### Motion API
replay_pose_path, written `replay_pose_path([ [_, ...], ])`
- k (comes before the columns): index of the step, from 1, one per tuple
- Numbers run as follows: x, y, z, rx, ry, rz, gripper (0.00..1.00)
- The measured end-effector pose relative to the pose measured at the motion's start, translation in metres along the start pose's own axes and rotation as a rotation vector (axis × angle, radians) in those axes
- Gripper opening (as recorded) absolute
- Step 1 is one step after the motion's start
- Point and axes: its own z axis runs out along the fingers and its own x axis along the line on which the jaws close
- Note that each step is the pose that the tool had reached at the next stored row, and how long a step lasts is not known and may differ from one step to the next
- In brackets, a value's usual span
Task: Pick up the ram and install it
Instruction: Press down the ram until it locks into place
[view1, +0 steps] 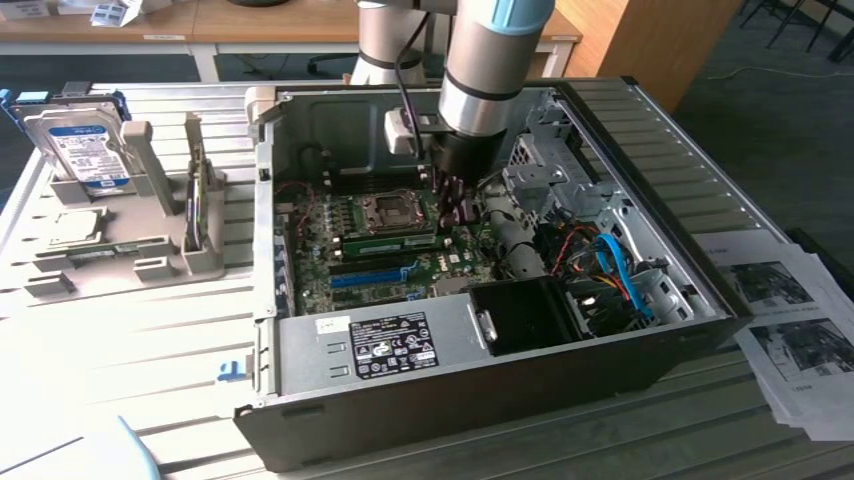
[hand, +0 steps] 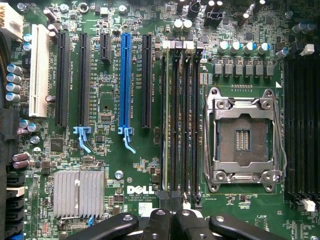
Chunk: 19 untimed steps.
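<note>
The gripper (hand: 172, 222) hangs pinched shut, empty, over the motherboard (hand: 110, 105). Just beyond it the ram (hand: 167, 120) sits seated edge-up in its slot, between the blue slot (hand: 125, 80) and the CPU socket (hand: 243, 137) (long axis parallel to both). Farther off, a hard drive (view1: 83, 148) stands on the slatted table (view1: 120, 330).

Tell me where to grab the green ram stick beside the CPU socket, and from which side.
Take the ram by its long upper edge, near the middle, with the pincer coming straight down from above and its fingers across the thin faces. The stick appears to stand on edge next to the CPU socket, with other slots close alongside, so only that upper edge looks free.
</note>
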Motion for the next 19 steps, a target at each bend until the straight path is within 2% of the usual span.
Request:
replay_pose_path([
  [19,0.0001,-0.0001,0.0022,-0.0001,0.0002,0.0,0.09],
])
